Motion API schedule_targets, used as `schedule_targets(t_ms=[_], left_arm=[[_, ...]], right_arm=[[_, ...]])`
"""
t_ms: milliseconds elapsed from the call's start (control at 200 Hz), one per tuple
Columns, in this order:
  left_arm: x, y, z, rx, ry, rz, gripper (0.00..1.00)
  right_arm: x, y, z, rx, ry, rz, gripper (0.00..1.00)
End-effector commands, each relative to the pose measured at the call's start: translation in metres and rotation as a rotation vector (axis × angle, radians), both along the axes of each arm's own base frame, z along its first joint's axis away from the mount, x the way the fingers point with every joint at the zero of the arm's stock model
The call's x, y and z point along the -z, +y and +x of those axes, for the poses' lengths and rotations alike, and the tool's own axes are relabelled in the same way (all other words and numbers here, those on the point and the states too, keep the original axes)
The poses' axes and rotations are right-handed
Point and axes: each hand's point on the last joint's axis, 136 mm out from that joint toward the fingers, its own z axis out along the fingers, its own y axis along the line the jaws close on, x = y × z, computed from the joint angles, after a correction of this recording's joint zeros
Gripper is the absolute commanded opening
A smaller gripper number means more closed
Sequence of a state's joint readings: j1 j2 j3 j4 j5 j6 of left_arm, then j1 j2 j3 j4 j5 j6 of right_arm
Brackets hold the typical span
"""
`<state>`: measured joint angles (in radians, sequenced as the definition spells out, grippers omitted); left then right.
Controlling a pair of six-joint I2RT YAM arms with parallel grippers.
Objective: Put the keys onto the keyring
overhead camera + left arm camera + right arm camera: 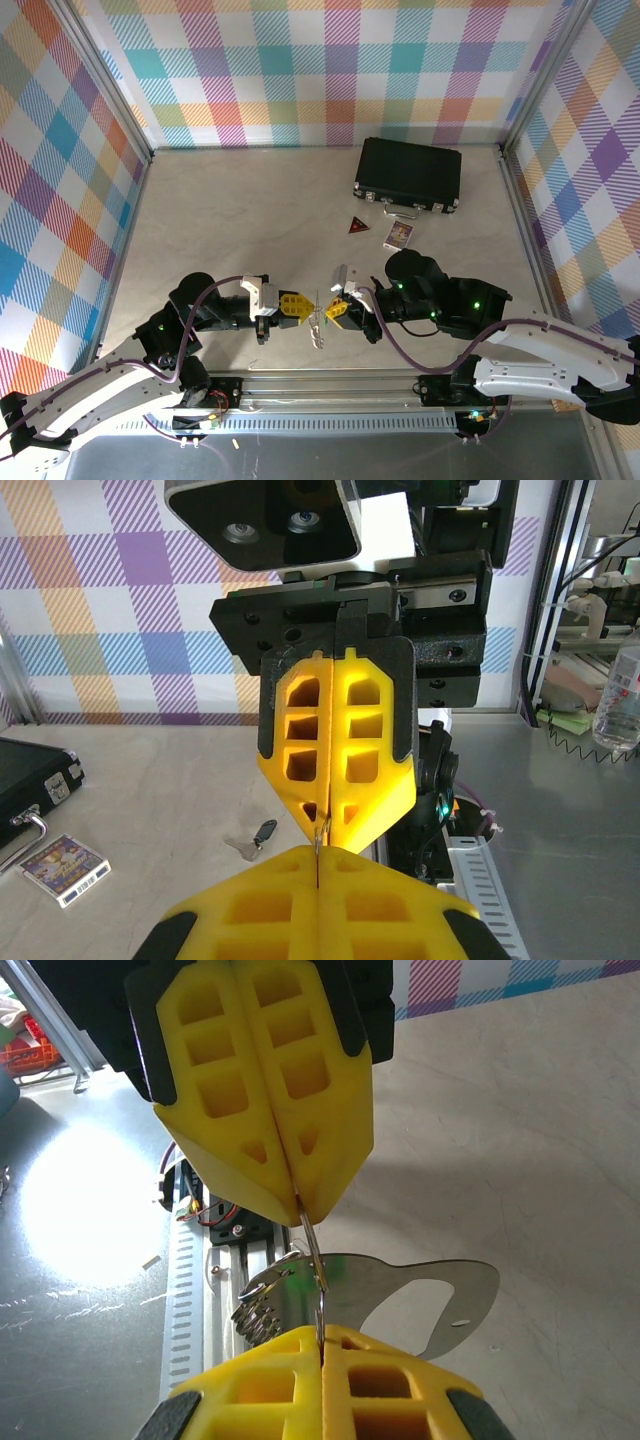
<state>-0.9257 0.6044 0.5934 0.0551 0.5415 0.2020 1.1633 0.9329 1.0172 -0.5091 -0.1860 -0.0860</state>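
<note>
black case (408, 175): closed, flat, table's (230, 220) far right corner
red triangular piece (357, 226): just nearer than the case
patterned card (398, 235): right of that piece

thin silvery keyring (312, 1248) aloft; black-headed key (258, 836) flat on table (150, 780)

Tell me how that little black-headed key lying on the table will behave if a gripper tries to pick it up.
The black-headed key lies flat on the smooth table, so it will probably skid when nudged. It looks small and thin, so likely light, rigid and awkward to pinch.
</note>
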Motion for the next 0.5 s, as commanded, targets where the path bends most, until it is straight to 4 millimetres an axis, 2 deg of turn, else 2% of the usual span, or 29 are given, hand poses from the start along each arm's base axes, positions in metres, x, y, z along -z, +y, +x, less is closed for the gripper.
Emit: schedule_targets(t_ms=[0, 495], left_arm=[[-0.0134, 0.0025, -0.0039, 0.021, -0.039, -0.033, 0.00], [-0.0126, 0.0018, -0.0043, 0.026, -0.035, -0.030, 0.00]], right_arm=[[-0.0351, 0.0079, -0.0020, -0.030, -0.022, 0.109, 0.00], [-0.0410, 0.0087, -0.0034, -0.046, -0.006, 0.144, 0.00]])
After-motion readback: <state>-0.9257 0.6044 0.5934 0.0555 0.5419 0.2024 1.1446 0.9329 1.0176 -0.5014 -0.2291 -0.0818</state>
